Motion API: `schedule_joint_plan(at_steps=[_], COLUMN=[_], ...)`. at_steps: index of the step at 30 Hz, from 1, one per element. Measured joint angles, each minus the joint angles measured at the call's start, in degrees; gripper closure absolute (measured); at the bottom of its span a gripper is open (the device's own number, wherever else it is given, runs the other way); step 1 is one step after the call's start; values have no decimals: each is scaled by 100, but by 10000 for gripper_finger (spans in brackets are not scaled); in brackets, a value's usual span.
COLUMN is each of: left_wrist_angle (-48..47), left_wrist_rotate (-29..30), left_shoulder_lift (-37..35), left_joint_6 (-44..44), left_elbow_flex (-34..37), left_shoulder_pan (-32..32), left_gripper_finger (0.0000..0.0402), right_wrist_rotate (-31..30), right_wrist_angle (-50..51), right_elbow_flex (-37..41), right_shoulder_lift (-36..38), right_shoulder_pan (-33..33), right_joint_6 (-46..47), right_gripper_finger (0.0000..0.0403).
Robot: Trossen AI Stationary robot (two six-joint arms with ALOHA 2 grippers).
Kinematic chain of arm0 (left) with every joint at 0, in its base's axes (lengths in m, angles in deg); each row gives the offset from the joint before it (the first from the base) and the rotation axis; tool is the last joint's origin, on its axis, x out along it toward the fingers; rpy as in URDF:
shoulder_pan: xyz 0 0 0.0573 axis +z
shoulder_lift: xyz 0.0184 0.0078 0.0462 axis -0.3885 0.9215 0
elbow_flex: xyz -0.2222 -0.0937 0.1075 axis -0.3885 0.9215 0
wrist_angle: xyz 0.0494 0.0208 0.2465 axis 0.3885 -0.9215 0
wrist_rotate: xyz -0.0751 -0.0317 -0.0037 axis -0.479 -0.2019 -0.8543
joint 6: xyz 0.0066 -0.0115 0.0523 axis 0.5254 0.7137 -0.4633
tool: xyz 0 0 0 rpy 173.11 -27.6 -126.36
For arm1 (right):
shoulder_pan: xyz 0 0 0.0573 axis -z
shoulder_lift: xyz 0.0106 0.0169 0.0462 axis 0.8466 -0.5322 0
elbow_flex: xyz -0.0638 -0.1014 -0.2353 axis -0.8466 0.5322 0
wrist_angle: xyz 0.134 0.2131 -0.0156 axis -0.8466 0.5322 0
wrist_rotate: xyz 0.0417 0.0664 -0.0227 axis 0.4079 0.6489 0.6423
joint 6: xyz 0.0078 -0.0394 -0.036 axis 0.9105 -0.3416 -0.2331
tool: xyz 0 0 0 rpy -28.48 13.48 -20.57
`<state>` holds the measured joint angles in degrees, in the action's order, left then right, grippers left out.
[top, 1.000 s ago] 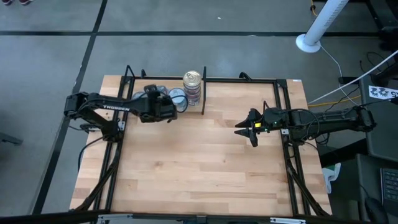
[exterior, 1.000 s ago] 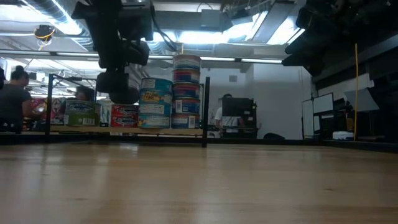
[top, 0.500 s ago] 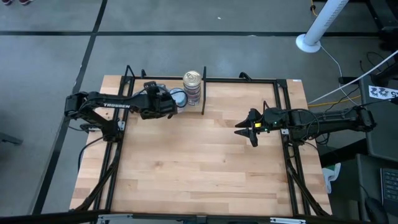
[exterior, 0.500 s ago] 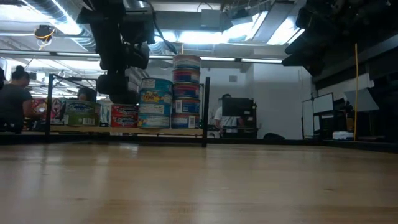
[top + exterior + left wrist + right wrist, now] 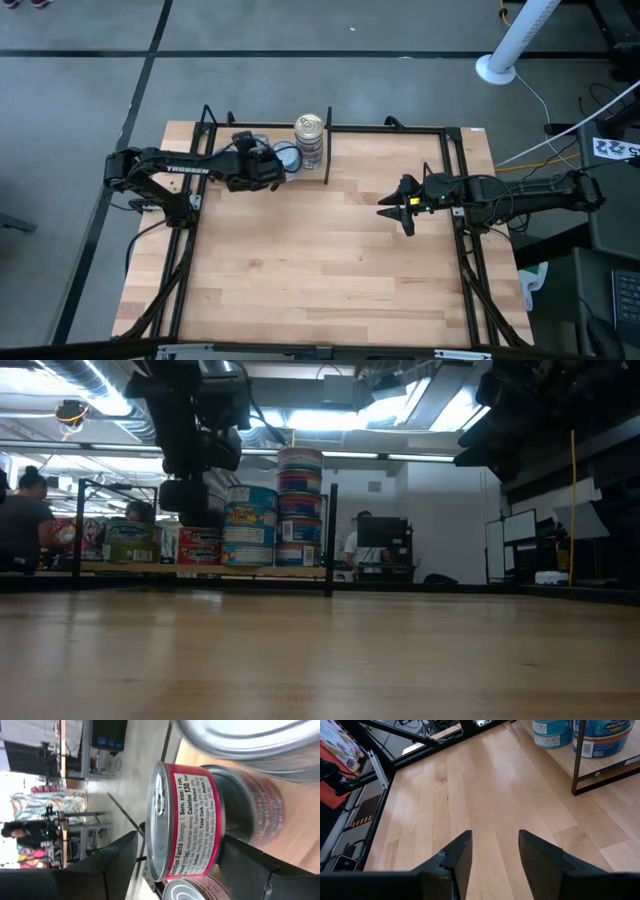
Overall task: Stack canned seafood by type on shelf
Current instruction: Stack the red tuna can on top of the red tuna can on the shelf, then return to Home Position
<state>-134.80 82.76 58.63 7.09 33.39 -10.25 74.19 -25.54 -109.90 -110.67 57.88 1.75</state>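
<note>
Your shelf (image 5: 330, 260) is the light wooden board with the thin black frame. All the tins sit bunched at its top edge in the high view, left of the short black divider bar (image 5: 327, 150). In the low view they line up along the far edge, centre-left of the frame. The tallest stack (image 5: 299, 507) stands right against the divider, with a gold pull-tab top showing from above. A shorter blue-label stack (image 5: 251, 525) is just beside it. Next come a red-label tin (image 5: 200, 546) and a green-label tin (image 5: 132, 542) farther left.

The left gripper (image 5: 272, 170) is in the upper left of the high view, over that cluster. In the left wrist view you see a red-label tin (image 5: 187, 822) with a silver pull-tab top and white nutrition text. It fills the frame centre and sits between the two dark fingers (image 5: 107, 865). The fingers flank it closely, but they have opened and are not clamping it. The tin stands stacked on a second red tin (image 5: 257, 807). A silver-rimmed can (image 5: 250, 737) blurs across the upper right of the frame, and another lid (image 5: 192, 890) shows at the bottom edge.

The right gripper (image 5: 395, 210) waits at centre right of the high view over bare board, well apart from the tins. Its fingers (image 5: 455, 855) are spread with nothing between them. Two stacks of blue-label tins (image 5: 552, 732) show in the upper right of the right wrist view.
</note>
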Motion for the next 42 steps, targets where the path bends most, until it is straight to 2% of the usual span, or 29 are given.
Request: schedule_joint_plan(at_steps=[11, 17, 33, 37, 42], left_wrist_angle=[-41, -377, -562, -754, -1458], left_wrist_rotate=[-54, -597, -862, -863, -864], left_shoulder_lift=[0, 0, -38, -291, -866], left_joint_6=[-354, -241, -249, 47, 874], left_elbow_flex=[0, -137, -278, -280, -548], left_shoulder_pan=[-184, -184, -84, -141, -371], left_gripper_finger=[148, 148, 148, 148, 148], right_wrist_rotate=[0, 0, 0, 1, 0], right_wrist_angle=[36, 36, 32, 27, 13], right_elbow_flex=[0, 0, 0, 0, 0], right_shoulder_lift=[0, 0, 0, 0, 60], right_shoulder_pan=[0, 0, -1, 0, 0], right_joint_6=[2, 2, 2, 2, 2], right_gripper_finger=[242, 242, 242, 242, 242])
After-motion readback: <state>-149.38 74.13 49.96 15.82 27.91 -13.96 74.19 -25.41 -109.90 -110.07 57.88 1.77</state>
